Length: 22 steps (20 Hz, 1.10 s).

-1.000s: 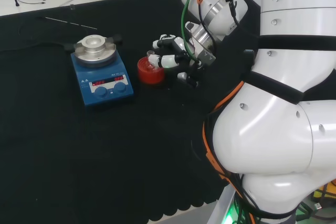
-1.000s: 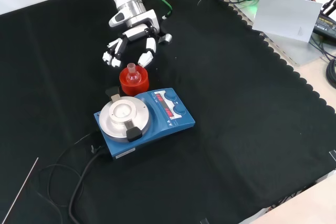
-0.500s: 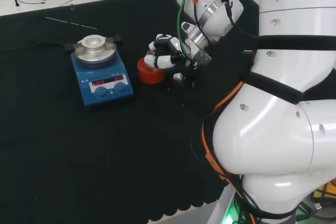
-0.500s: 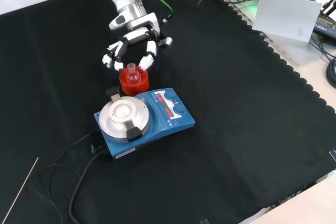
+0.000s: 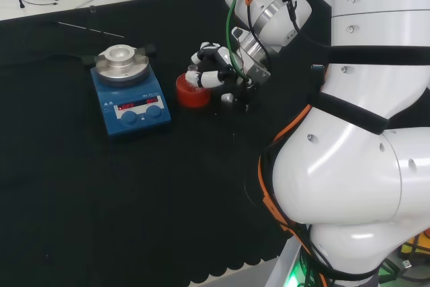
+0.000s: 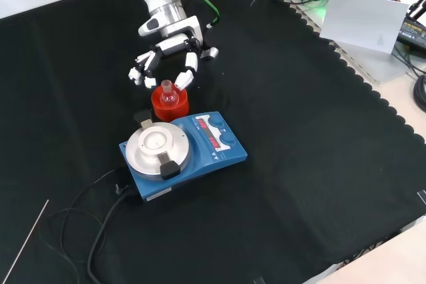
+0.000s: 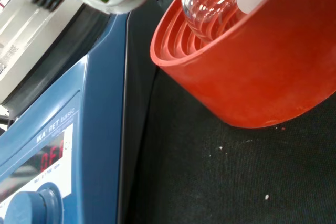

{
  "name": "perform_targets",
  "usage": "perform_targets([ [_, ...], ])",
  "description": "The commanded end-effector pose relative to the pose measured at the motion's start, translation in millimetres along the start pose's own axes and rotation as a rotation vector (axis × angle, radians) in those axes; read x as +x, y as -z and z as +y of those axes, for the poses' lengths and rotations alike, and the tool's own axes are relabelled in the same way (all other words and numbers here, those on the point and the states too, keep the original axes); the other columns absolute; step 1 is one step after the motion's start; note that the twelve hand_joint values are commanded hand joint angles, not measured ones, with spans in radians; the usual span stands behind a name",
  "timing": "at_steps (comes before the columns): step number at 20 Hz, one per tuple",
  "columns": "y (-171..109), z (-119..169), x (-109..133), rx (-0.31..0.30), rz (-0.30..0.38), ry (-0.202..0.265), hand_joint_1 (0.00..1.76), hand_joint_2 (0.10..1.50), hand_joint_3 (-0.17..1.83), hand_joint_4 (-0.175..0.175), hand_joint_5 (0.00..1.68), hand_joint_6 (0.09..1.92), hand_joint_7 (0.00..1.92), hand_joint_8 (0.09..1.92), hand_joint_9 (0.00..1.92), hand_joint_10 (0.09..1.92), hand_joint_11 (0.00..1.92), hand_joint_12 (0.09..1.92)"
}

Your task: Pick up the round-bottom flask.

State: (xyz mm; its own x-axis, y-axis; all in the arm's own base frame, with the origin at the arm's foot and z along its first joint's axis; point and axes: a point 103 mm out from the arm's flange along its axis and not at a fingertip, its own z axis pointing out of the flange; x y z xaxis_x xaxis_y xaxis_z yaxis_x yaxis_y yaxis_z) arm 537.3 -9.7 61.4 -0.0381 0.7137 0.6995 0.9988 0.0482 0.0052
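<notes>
Your round-bottom flask (image 6: pixel 167 93) is sitting upright, clear glass, bulb nesting in the red ribbed stand (image 6: pixel 169 104), neck pointing up, just beside the blue hotplate (image 6: pixel 183 149).

robot hand (image 6: pixel 163 64) open, just above flask (image 6: pixel 167 92) | flask in red stand (image 6: pixel 170 106) (by blue stirrer (image 6: pixel 181 151))

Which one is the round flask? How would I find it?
Find the blue hotplate on the black cloth. Right behind it in the front view stands a red ribbed ring. The round-bottom flask sits in that ring: the small clear glass ball with a short neck.
</notes>
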Motion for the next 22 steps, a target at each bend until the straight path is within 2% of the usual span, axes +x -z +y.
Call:
perform_targets([
  [1,-0.8,0.6,-0.4,0.003,-0.006,-0.001,0.92,0.61,0.61,0.022,0.64,0.66,0.19,0.47,0.36,0.56,0.00,1.30],
  [9,-1.2,4.4,-0.2,-0.009,-0.019,-0.012,0.92,0.61,0.62,0.022,0.65,0.68,0.19,0.47,0.36,0.56,0.00,1.30],
  [16,-2.4,3.7,-0.7,-0.014,-0.027,-0.016,0.92,0.63,0.63,0.027,0.77,0.74,0.21,0.48,0.38,0.57,0.00,1.33],
  [22,-3.4,3.3,-0.7,-0.013,-0.032,-0.016,0.92,0.64,0.64,0.028,0.79,0.76,0.22,0.48,0.39,0.57,0.00,1.34],
])
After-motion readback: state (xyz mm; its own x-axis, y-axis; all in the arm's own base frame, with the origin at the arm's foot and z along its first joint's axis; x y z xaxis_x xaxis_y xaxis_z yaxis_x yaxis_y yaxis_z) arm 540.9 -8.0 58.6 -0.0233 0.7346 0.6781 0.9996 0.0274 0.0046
